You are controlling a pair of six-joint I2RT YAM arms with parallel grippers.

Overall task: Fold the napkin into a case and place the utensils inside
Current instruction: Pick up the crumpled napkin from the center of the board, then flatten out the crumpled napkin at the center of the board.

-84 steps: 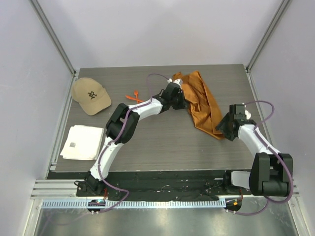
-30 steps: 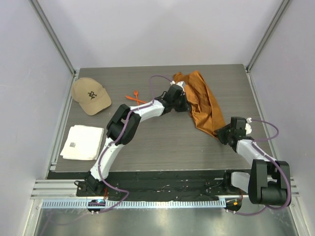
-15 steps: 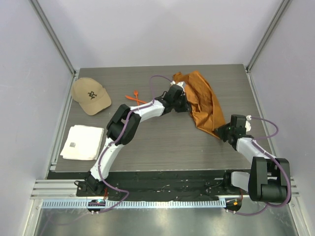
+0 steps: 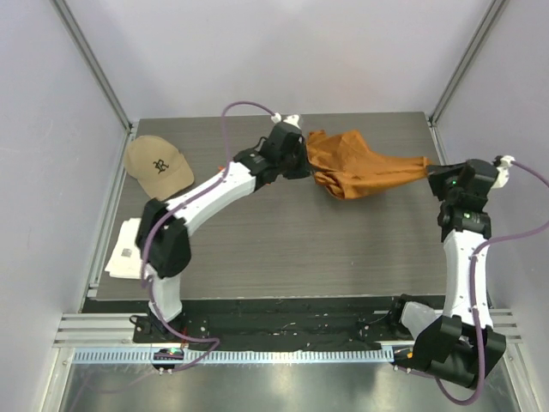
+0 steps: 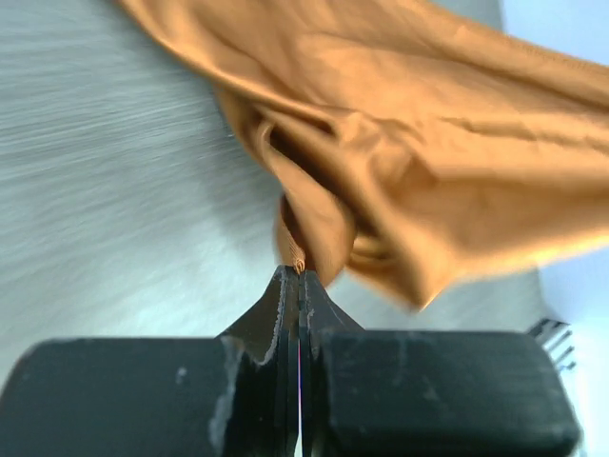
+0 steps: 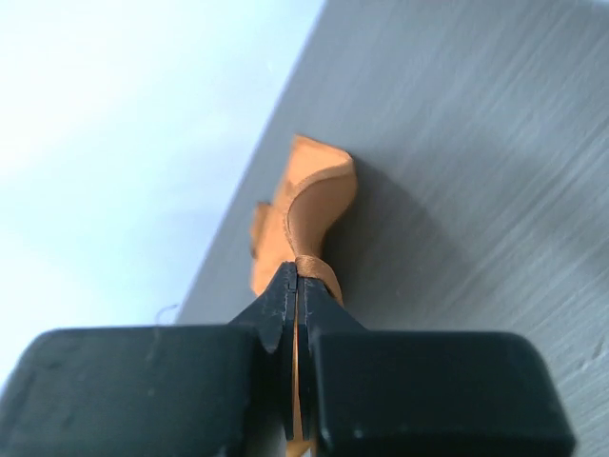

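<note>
The rust-orange napkin (image 4: 360, 173) hangs stretched and sagging above the back of the table, held by two corners. My left gripper (image 4: 306, 163) is shut on its left end; in the left wrist view the closed fingertips (image 5: 297, 272) pinch a gathered fold of the napkin (image 5: 409, 143). My right gripper (image 4: 431, 169) is shut on the right corner, and the right wrist view shows the napkin (image 6: 309, 205) rising out of the closed gripper (image 6: 297, 270). The utensils are hidden behind the left arm. No case shape shows in the cloth.
A tan cap (image 4: 158, 167) lies at the back left. A thick white towel (image 4: 127, 249) sits near the left edge, partly covered by the left arm's elbow (image 4: 163, 245). Metal frame posts stand at both back corners.
The right gripper shut on the napkin's near corner, then rose and swung to the back right. The left arm lifted too. The napkin went from lying on the table to spanning between both grippers.
</note>
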